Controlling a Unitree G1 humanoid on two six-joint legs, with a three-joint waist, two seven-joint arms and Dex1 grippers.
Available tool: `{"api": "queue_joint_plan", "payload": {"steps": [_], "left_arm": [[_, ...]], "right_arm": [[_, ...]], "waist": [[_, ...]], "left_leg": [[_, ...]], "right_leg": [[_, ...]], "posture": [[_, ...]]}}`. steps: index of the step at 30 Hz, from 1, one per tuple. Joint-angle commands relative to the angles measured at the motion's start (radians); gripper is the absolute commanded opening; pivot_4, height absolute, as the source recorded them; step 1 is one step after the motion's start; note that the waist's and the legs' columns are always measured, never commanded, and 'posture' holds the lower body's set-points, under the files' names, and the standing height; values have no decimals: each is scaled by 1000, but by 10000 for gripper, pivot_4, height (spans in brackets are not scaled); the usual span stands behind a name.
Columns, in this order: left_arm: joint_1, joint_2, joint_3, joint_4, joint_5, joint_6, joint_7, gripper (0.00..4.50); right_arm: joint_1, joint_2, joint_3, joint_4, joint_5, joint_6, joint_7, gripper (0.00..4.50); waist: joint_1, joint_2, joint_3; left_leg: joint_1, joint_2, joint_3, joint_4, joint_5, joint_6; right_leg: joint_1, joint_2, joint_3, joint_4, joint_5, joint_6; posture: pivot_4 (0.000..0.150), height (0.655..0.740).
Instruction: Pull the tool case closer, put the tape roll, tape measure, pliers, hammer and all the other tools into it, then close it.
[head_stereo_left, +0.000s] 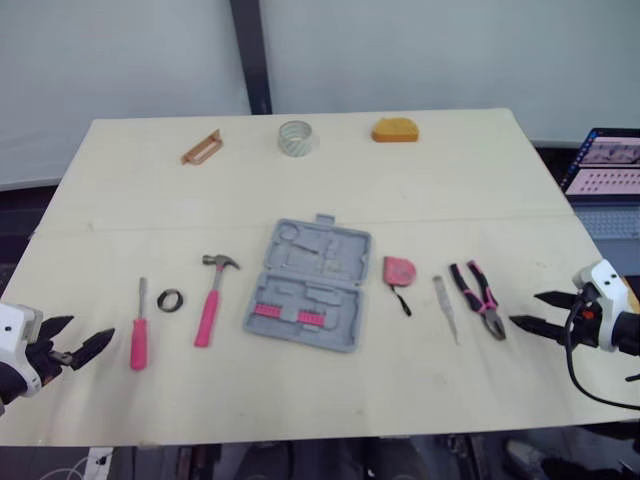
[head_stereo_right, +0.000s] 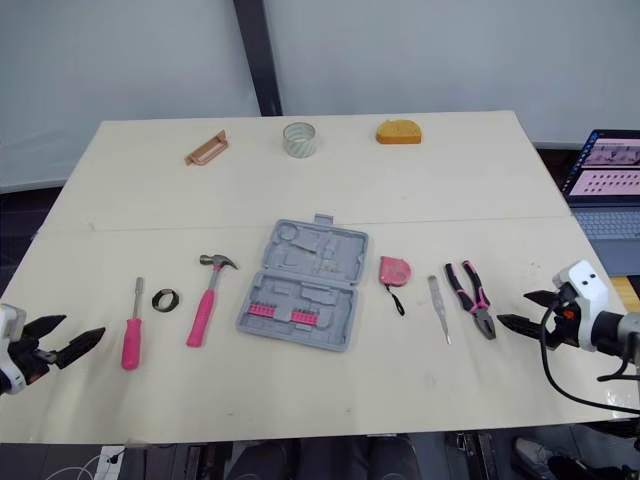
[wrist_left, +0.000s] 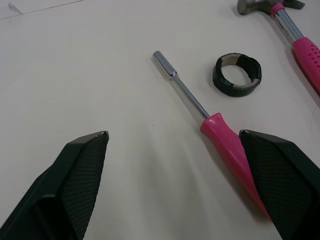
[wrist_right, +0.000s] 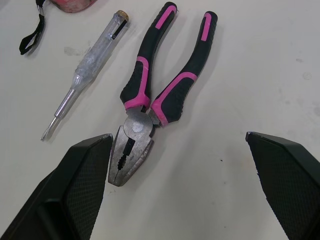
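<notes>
Left pincer (head_stereo_left: 92, 326), lower left, gapes wide and empty beside the screwdriver (head_stereo_left: 139, 330). Right pincer (head_stereo_left: 524, 308), lower right, is equally wide and empty near the pliers (head_stereo_left: 478, 297). Dragging the tool case (head_stereo_left: 308, 285) askew could shove the hammer (head_stereo_left: 212, 300) beside it. Mid-frame on the tabletop (head_stereo_left: 420, 190), the case is grey, with moulded recesses and a pink row.

Your right gripper (wrist_right: 178, 135) hangs with its fingers spread wide over the pale table (wrist_right: 260, 60). The pliers (wrist_right: 136, 127) lie ahead of them (handles splayed, metal head nearest one finger). A clear-handled tester screwdriver (wrist_right: 90, 67) lies beside the pliers, not touching.
</notes>
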Motion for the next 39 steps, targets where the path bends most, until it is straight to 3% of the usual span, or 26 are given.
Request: {"api": "queue_joint_plan", "payload": {"steps": [1, 33, 39], "left_arm": [[-3, 22, 20, 10, -3, 0, -5, 44881], [24, 21, 22, -22, 13, 5, 20, 44881], [-31, 30, 19, -101, -33, 61, 19, 44881]], "right_arm": [[6, -5, -26, -48, 15, 19, -14, 45000], [21, -21, -56, -77, 29, 52, -43, 45000], [42, 6, -103, -278, 147, 224, -48, 45000]], "waist": [[0, 0, 0], [1, 0, 0], [2, 0, 0]], "left_leg": [[0, 0, 0, 0, 0, 0], [0, 0, 0, 0, 0, 0], [0, 0, 0, 0, 0, 0]], "right_leg": [[0, 0, 0, 0, 0, 0], [0, 0, 0, 4, 0, 0], [0, 0, 0, 5, 0, 0]], "posture": [[1500, 7400], [1500, 7400], [1500, 7400]]}}
